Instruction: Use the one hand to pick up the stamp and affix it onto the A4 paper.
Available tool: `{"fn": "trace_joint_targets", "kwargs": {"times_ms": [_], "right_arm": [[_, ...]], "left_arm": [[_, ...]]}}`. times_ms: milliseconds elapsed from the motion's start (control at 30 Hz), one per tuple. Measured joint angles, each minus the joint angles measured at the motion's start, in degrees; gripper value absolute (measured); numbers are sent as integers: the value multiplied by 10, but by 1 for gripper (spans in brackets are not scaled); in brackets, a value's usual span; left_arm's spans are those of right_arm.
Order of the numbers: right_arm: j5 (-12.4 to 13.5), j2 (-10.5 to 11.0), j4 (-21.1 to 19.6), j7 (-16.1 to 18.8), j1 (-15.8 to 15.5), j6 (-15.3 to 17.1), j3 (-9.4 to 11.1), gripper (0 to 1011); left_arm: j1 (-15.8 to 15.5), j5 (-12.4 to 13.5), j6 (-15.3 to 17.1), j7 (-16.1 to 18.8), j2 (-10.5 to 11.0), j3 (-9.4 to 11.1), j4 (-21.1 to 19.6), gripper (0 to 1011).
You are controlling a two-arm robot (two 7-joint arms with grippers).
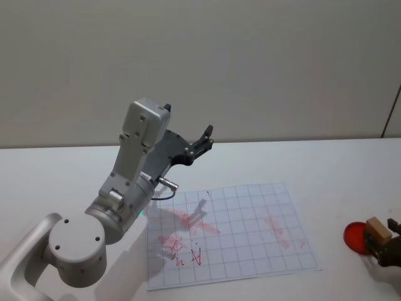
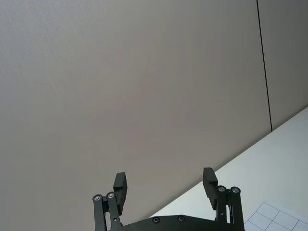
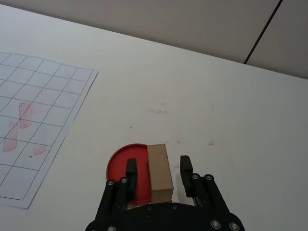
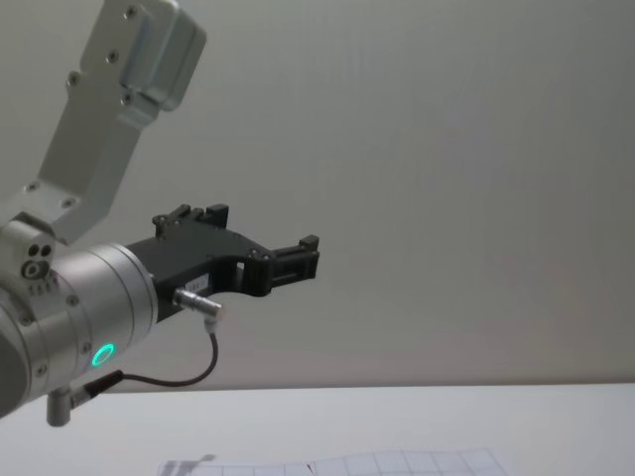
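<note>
"Checking on the stamp (image 3: 159, 174) first: where is it sitting?"

"It is standing on the right side of the red ink pad (image 3: 119, 169), out on the table (image 1: 326, 169), to the right of the A4 paper (image 1: 250, 213) and apart from its edge. The right gripper (image 3: 159, 164) is straddling it, one finger on each side."

"Is it gripping yet?"

"I am reading it as not gripping. A sliver of pad or table is showing between each finger and the block, so the jaws are standing open around the stamp rather than pinching it."

"And the other arm?"

"The left gripper (image 2: 164, 184) is hanging high over the left of the table, near the paper's far left corner, aiming at the wall. Its jaws are spread wide and carrying nothing, so it is looking parked."

"So how far along are we judging the job?"

"Early, I am thinking. The pick-up is only being set up. Closing on the block, lifting it, carrying it leftward over the sheet and pressing it down are all remaining."

"But the sheet is showing red marks (image 1: 182, 248)."

"It is: smudged red prints are lying across several grid squares, some towards the left and some towards the right. I am not able to tell whether they are counting toward this task. With the stamp on the pad and the jaws open, I am treating this print as not yet made."
</note>
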Motion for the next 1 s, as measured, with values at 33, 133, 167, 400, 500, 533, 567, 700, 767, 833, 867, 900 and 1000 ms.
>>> {"fn": "trace_joint_targets", "kwargs": {"times_ms": [33,133,167,400,500,533,567,700,767,833,867,900,1000], "right_arm": [[0,0,0,0,0,0,0,559],[-1,-1,1,1,1,1,-1,474],[-1,-1,2,1,1,1,-1,417],[-3,-2,3,2,3,2,-1,229],[-3,-2,3,3,3,2,-1,219],[-3,-2,3,3,4,1,-1,219],[-3,-2,3,4,4,0,-1,219],[-3,-3,2,9,10,-9,1,219],[-3,-4,0,12,13,-12,1,219],[-2,-6,-3,19,18,-18,1,219],[-2,-6,-3,22,20,-21,1,219],[-1,-8,-5,28,24,-25,1,219],[0,-11,-7,36,31,-30,0,219]], "left_arm": [[0,0,0,0,0,0,0,1001],[0,0,0,0,0,0,0,1001],[0,0,0,0,0,0,0,1001],[0,0,0,0,0,0,0,1001],[0,0,0,0,0,0,0,1001],[0,0,0,0,0,0,0,1001],[0,0,0,0,0,0,0,1001],[0,0,0,0,0,0,0,1001],[0,0,0,0,0,0,0,1001],[0,0,0,0,0,0,0,1001],[0,0,0,0,0,0,0,1001],[0,0,0,0,0,0,0,1001],[0,0,0,0,0,0,0,1001]]}}
